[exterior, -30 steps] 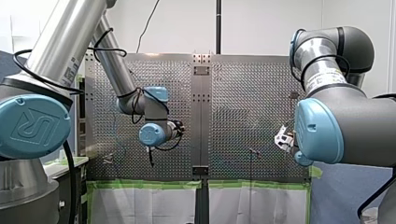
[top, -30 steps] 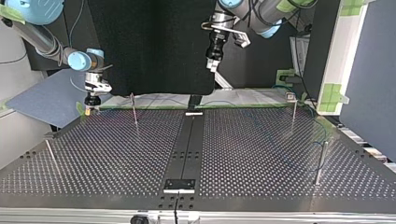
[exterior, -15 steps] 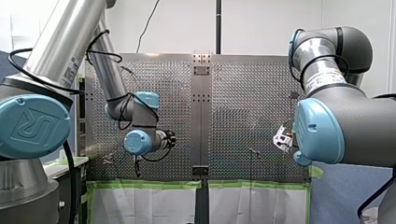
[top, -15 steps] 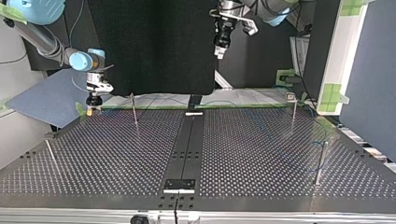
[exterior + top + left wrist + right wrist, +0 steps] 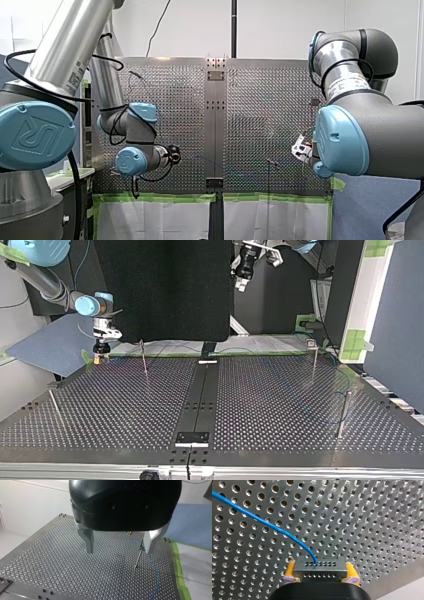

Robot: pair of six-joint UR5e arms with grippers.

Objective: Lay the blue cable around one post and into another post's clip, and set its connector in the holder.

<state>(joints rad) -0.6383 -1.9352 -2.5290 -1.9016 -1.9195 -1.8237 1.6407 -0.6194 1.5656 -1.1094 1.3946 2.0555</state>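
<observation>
Over the table [image 5: 372,515], the right wrist view alone shows the connector [image 5: 320,570] gripped.

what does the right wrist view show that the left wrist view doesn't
Only the right wrist view: the connector clamped between the yellow-padded fingers of my right gripper, with the blue cable running out of it.

Only the left wrist view: my left gripper with its metal fingers open, a thin post standing ahead of it, and green tape along the table's edge.

Both: the blue cable and the perforated table.
</observation>
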